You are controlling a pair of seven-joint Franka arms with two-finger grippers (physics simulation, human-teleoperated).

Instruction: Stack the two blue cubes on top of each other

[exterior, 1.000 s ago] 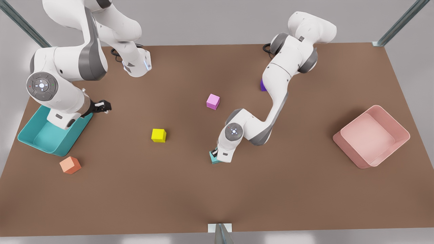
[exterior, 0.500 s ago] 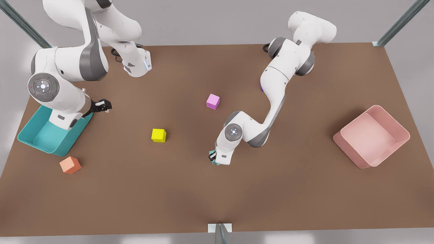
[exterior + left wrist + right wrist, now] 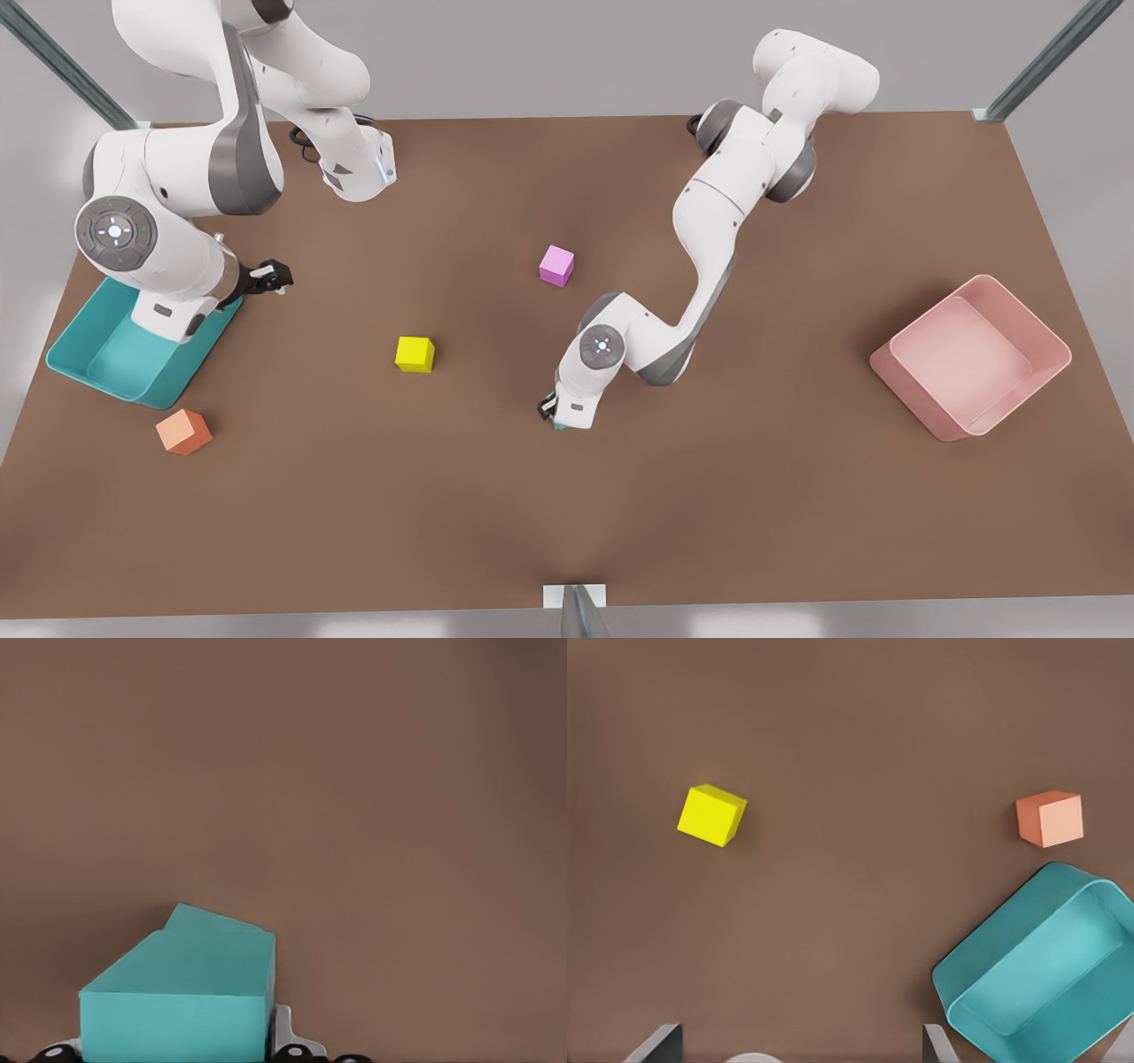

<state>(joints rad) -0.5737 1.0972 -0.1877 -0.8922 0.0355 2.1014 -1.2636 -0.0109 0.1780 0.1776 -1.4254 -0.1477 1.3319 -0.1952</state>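
A blue cube [image 3: 177,992] sits close up in the left wrist view with my left gripper [image 3: 173,1052] shut on it, a pale finger pad [image 3: 283,1029] against its side. A corner of the second blue cube [image 3: 217,920] peeks out from behind it, turned at a different angle. In the front view the left gripper [image 3: 556,415] is low over the table's middle, where a sliver of blue cube [image 3: 560,427] shows under the hand. My right gripper [image 3: 270,278] waits open by the teal tray [image 3: 115,363], at the front view's left.
A yellow cube [image 3: 415,354] and a pink cube [image 3: 556,266] lie mid-table. An orange cube [image 3: 183,431] is near the teal tray [image 3: 1036,974]. A pink tray [image 3: 974,363] stands at the front view's right.
The left arm has shifted slightly toward the front view's left, and its hand now covers most of the blue cube. The right arm has barely moved.
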